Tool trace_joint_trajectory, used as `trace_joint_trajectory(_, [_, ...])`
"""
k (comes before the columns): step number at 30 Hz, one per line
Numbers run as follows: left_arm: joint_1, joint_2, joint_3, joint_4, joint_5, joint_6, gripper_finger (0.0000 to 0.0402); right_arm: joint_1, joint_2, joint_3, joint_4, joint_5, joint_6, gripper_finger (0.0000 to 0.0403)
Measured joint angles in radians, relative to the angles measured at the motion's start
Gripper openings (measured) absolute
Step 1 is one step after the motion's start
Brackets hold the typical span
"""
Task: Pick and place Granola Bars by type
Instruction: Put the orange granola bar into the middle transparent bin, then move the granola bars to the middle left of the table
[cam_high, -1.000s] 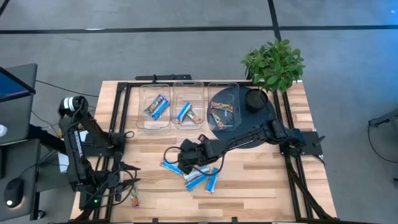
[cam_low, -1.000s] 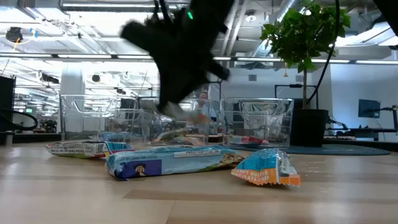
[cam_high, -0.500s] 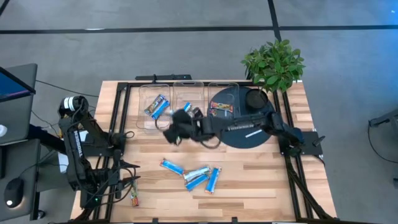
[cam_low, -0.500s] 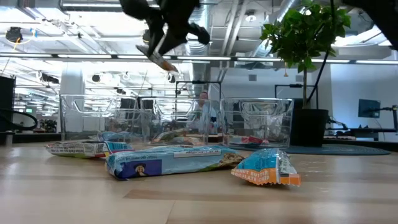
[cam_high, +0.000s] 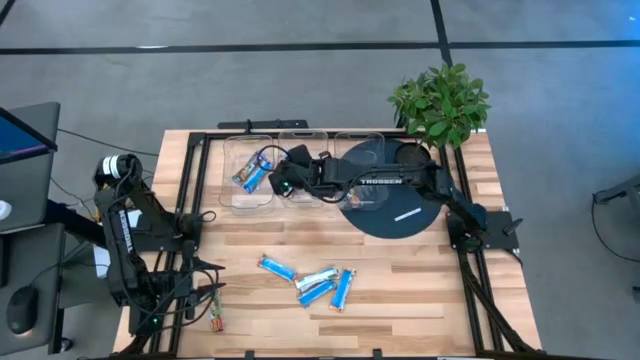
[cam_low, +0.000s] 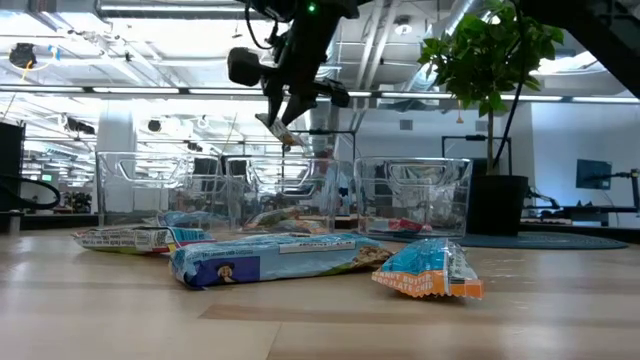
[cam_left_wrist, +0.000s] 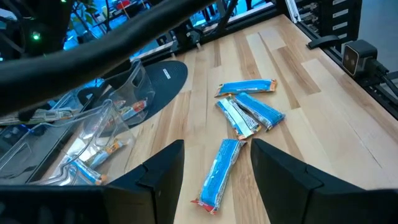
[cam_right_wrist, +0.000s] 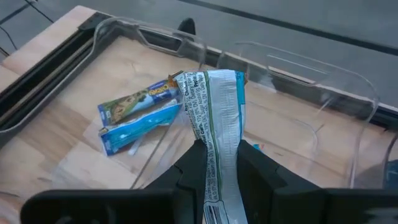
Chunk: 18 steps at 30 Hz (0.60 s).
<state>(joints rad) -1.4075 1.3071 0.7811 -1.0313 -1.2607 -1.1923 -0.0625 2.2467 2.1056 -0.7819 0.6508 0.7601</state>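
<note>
High view: right gripper (cam_high: 280, 184) clamped on a silvery-green bar (cam_high: 272, 187), above the wall between the left and middle clear bins (cam_high: 238, 200); five bars (cam_high: 310, 283) loose on the slatted wood table (cam_high: 400, 290); left gripper (cam_high: 200, 292) parked at the near-left corner, jaws apart, empty; grey floor around.
Low view: bar hangs over the bins; open office behind.
Right wrist view: two bars (cam_right_wrist: 140, 118) lie in the left bin.

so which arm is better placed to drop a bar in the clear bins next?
Right. The right gripper already holds a silvery-green wrapped bar above the clear plastic bins. The left gripper is open and parked by the table's near-left corner.
</note>
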Motion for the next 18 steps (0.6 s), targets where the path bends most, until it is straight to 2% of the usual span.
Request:
trace_joint_trajectory(6, [0.000, 0.000, 0.000, 0.000, 0.000, 0.000, 0.0180, -0.001, 0.000, 0.000, 0.000, -0.003, 0.000, 0.0065])
trace_joint_trajectory(9, [0.000, 0.000, 0.000, 0.000, -0.001, 0.000, 0.0180, -0.005, 0.000, 0.000, -0.015, -0.038, -0.001, 0.0079])
trace_joint_trajectory(18, [0.000, 0.000, 0.000, 0.000, -0.001, 0.000, 0.0180, -0.012, 0.000, 0.000, -0.042, -0.043, -0.008, 0.0185])
